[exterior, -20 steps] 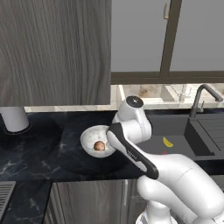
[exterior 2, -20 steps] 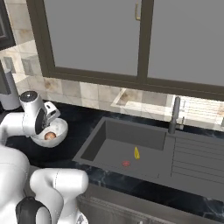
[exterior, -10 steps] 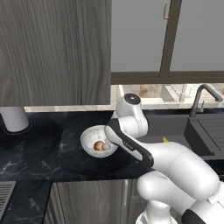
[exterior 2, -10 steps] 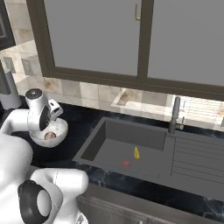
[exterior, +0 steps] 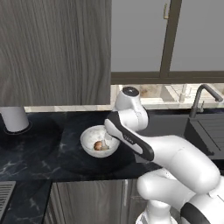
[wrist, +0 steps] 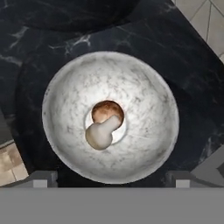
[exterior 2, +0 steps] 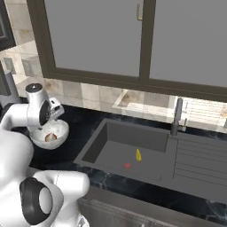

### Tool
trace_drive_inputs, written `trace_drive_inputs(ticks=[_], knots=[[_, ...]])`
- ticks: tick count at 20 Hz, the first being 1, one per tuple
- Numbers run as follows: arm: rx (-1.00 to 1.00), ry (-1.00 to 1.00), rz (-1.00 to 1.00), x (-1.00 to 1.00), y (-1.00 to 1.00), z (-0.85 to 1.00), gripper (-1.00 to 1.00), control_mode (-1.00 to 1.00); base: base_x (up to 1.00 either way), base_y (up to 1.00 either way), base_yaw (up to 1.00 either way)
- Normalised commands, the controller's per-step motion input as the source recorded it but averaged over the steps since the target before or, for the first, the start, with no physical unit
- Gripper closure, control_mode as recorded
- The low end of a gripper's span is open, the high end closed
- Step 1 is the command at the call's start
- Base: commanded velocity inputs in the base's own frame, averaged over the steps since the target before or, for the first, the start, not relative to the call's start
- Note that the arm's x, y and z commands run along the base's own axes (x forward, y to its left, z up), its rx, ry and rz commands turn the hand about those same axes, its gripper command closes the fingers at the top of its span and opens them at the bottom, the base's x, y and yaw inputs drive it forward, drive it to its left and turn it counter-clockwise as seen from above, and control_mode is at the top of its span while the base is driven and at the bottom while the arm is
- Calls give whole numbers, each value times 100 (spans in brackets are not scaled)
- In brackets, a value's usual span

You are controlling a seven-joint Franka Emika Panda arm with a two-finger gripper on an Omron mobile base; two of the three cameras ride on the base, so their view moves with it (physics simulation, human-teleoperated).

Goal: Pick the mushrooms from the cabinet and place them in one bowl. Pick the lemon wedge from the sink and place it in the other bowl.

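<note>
Mushroom (wrist: 104, 123) lying loose at the marbled bowl (wrist: 65, 87) centre, jaws spread wide above it

Marbled bowl (exterior: 89, 138) partly covered at its right rim by the arm; in the right base view (exterior 2: 60, 133) half behind the arm. Cabinet (exterior: 52, 48) cut off by the top and left edges. Small red item (exterior 2: 127, 166) in the sink (exterior 2: 95, 148) too small to identify.
</note>
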Motion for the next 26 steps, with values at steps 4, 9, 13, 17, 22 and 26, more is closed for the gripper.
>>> trace_drive_inputs(ticks=[4,9,13,17,22,26], knots=[[3,0,0,-28,-33,30,-100,-100,0,0,0],[5,-4,0,-35,-35,21,-100,-100,0,0,0],[7,-11,0,-65,-24,1,-100,-100,0,0,0],[4,-7,-8,-67,-21,10,-100,-100,0,0,0],[0,-1,-23,-54,-22,13,-100,-100,0,0,0],[0,4,-30,-18,-22,11,-100,-100,0,0,0]])
